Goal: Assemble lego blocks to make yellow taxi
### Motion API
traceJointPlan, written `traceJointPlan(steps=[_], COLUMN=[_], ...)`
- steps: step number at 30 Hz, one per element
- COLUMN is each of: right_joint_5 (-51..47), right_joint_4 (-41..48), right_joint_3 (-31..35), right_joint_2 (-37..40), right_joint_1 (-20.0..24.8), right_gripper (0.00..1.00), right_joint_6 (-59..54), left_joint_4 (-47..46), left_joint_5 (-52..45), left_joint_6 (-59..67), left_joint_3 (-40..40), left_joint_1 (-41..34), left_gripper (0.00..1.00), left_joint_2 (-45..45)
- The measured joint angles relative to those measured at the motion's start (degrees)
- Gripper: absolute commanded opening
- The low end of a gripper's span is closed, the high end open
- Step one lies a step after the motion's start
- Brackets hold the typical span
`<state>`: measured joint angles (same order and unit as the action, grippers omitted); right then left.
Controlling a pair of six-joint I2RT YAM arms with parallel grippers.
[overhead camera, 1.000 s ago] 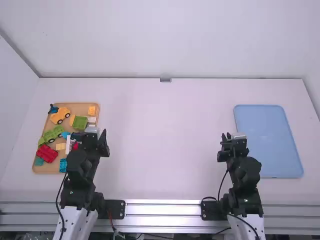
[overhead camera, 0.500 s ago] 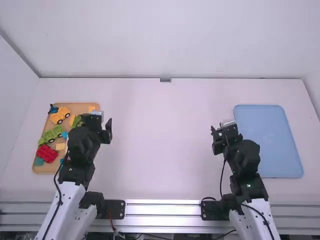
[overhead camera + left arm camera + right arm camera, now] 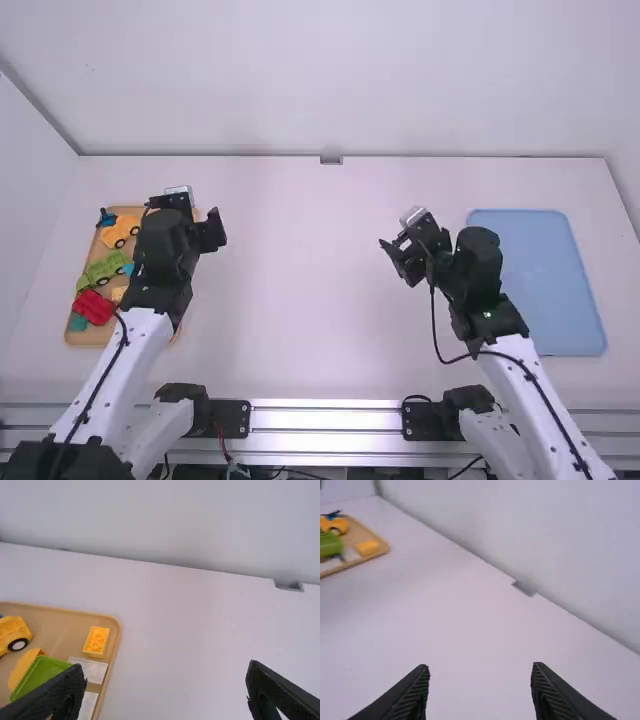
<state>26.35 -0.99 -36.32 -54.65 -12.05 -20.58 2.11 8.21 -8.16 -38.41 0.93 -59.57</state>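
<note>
Table (image 3: 330, 330), one, white: is bearing two trays.
Blue tray (image 3: 540, 280): is lying flat at the right.
Wooden tray (image 3: 112, 625): is lying at the left, holding the task's blocks.
Left gripper (image 3: 167, 672): is gaping wide, gripping nothing, near the wooden tray.
Right gripper (image 3: 481, 670): is hanging over mid-table, fingers well spread, carrying nothing.
Yellow car (image 3: 14, 632): is standing in the wooden tray; its wheels could let it roll if nudged.
Green block (image 3: 42, 672): is sitting among close neighbours; so wide a spread, coming down there, could shove them together.
Yellow brick (image 3: 96, 641): is resting near the rim, where a finger could catch the edge and spoil the grasp.
</note>
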Motion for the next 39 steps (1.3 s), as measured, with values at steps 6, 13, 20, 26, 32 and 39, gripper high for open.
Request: traceJointPlan(steps=[6, 13, 20, 26, 32, 39], right_joint_5=[8.0, 13.7, 18.5, 22.1, 25.2, 27.3], right_joint_4=[2.0, 15.5, 15.8, 15.5, 16.3, 17.1], right_joint_3=[-9.4, -23.8, -32.9, -38.0, -42.9, -46.7], right_joint_2=[-12.3, -22.5, -35.6, -43.6, -48.6, -53.8], right_joint_1=[-2.9, -7.4, -11.3, -13.0, -14.4, -15.8], right_gripper=[0.66, 0.75, 0.83, 0.89, 0.93, 0.97], right_joint_6=[-3.9, -13.9, -18.8, -20.0, -22.9, -25.5], left_joint_4=[-1.5, -3.2, -10.3, -19.8, -23.8, -28.4], left_joint_5=[1.4, 0.9, -1.1, -1.2, -1.1, -6.6], left_joint_6=[-4.3, -7.5, -8.4, -8.3, -10.4, -11.7], left_joint_3=[-3.7, -5.6, -9.1, -16.3, -20.3, -23.9], left_joint_1=[3.8, 9.6, 13.8, 18.9, 29.9, 39.5], left_gripper=[0.95, 0.98, 0.99, 0.99, 0.99, 0.99], left_joint_2=[-5.2, -8.6, -9.7, -9.7, -9.7, -13.2])
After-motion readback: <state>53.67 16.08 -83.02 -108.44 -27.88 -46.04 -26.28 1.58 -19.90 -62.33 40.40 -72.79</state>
